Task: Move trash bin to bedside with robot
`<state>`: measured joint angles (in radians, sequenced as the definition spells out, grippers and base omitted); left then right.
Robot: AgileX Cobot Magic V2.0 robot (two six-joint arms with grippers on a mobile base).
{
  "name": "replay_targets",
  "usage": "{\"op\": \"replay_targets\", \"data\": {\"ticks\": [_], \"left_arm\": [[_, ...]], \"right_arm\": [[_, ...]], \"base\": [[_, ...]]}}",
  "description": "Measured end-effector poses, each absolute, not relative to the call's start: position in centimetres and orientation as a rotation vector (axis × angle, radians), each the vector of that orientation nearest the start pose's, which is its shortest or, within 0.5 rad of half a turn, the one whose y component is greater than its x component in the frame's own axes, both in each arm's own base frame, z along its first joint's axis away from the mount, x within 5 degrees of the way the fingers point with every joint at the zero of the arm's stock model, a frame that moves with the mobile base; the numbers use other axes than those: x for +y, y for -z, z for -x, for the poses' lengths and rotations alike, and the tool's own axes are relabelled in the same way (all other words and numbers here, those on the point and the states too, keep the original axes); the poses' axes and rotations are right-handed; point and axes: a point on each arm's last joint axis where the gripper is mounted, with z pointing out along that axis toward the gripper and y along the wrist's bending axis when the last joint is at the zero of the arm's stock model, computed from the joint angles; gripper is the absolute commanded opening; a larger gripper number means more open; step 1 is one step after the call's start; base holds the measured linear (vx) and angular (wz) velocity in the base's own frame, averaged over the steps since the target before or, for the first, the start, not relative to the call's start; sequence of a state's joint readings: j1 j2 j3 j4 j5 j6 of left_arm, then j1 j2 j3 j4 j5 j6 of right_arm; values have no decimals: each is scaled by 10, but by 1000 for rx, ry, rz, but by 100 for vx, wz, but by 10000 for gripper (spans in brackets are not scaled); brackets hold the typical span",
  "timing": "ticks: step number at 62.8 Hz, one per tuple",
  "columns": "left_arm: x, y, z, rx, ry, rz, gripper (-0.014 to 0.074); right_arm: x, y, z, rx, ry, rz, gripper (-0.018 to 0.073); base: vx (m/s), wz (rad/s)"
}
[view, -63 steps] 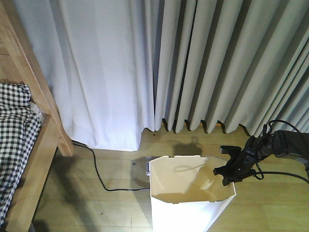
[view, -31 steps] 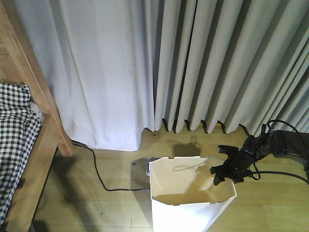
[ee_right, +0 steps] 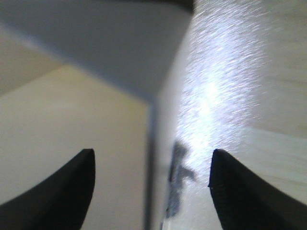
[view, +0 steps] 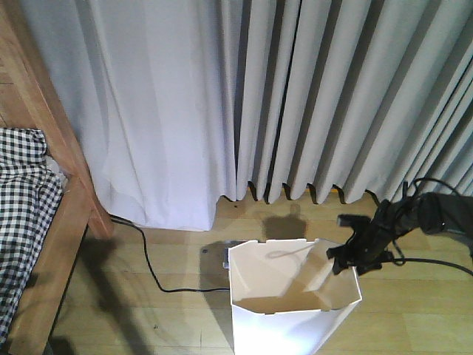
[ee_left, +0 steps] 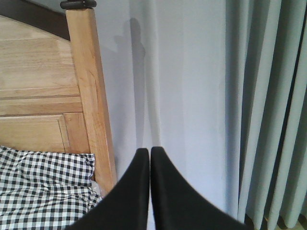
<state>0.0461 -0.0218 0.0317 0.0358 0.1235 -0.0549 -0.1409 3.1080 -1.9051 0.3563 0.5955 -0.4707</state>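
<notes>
Bed [view: 33,244]: at the far left of the front view, a light wooden frame with black-and-white checkered bedding; my left wrist view shows its headboard post against the curtain.
Left end effector [ee_left: 145,165]: closed on nothing, fingertips pressed together, pointing toward the curtain beside the bed post.
Cable [view: 151,270]: a black cord lying on the wooden floor between the bed and the bin.
Curtain [view: 244,96]: pale pleated fabric hanging to the floor behind everything.
Trash bin [view: 292,325]: white, upright on the floor, well apart from the bed, low and right of centre.
Right end effector [view: 346,260]: open, fingers straddling the bin's right rim wall, one inside and one outside.
</notes>
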Motion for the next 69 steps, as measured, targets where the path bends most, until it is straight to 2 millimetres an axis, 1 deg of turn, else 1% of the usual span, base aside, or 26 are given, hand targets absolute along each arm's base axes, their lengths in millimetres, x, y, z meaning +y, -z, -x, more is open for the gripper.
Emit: {"op": "replay_targets", "data": {"ticks": [11,12,15,17,18,19,20,22,28,29,31,32,34,39,40,41,42,43,46,49,51,56,64,66,67,69], "left_arm": [[3,-192,-56,1616,-24,56,-6],[3,-192,-56,1616,-24,56,-6],[3,-192,-56,1616,-24,56,-6],[3,-192,-56,1616,-24,56,-6],[3,-192,-56,1616,-24,56,-6],[3,-192,-56,1616,-24,56,-6],[3,-192,-56,1616,-24,56,-6],[3,-192,-56,1616,-24,56,-6],[3,-192,-56,1616,-24,56,-6],[3,-192,-56,1616,-24,56,-6],[3,-192,-56,1616,-24,56,-6],[3,-192,-56,1616,-24,56,-6],[3,-192,-56,1616,-24,56,-6],[3,-192,-56,1616,-24,56,-6],[3,-192,-56,1616,-24,56,-6],[3,-192,-56,1616,-24,56,-6],[3,-192,-56,1616,-24,56,-6],[3,-192,-56,1616,-24,56,-6],[3,-192,-56,1616,-24,56,-6],[3,-192,-56,1616,-24,56,-6],[3,-192,-56,1616,-24,56,-6],[3,-192,-56,1616,-24,56,-6],[3,-192,-56,1616,-24,56,-6],[3,-192,-56,1616,-24,56,-6],[3,-192,-56,1616,-24,56,-6],[3,-192,-56,1616,-24,56,-6]], "right_arm": [[-46,167,-408,3132,-214,34,494],[-47,157,-410,3113,-201,34,494],[-47,145,-406,3100,-181,33,494],[-47,132,-407,3080,-168,40,494],[-47,128,-404,3081,-164,41,494],[-48,119,-405,3068,-157,47,494],[-47,115,-401,3072,-156,52,494],[-47,98,-400,3052,-145,72,494],[-46,62,-389,3027,-125,120,494],[-46,49,-389,3008,-117,131,494],[-46,41,-384,3004,-113,143,494],[-46,27,-384,2982,-104,152,494],[-45,19,-379,2978,-100,158,494],[-44,-26,-372,2906,-75,166,494],[-44,-32,-369,2900,-72,166,494],[-44,-43,-368,2876,-65,168,494],[-43,-49,-365,2871,-63,170,494],[-43,-60,-364,2847,-55,170,494],[-42,-79,-358,2813,-46,169,494],[-41,-106,-351,2755,-30,167,494],[-41,-114,-346,2739,-25,168,494],[-38,-155,-331,2646,-1,170,494],[-34,-204,-301,2519,29,174,494],[-32,-217,-291,2478,39,174,494],[-31,-227,-284,2445,47,176,494],[-30,-235,-278,2420,54,177,494]], "base": [[0,0],[0,0],[0,0],[0,0],[0,0],[0,0],[0,0],[0,0],[0,0],[0,0],[0,0],[0,0],[0,0],[0,0],[0,0],[0,0],[0,0],[0,0],[0,0],[0,0],[0,0],[0,0],[0,0],[0,0],[0,0],[0,0]]}}
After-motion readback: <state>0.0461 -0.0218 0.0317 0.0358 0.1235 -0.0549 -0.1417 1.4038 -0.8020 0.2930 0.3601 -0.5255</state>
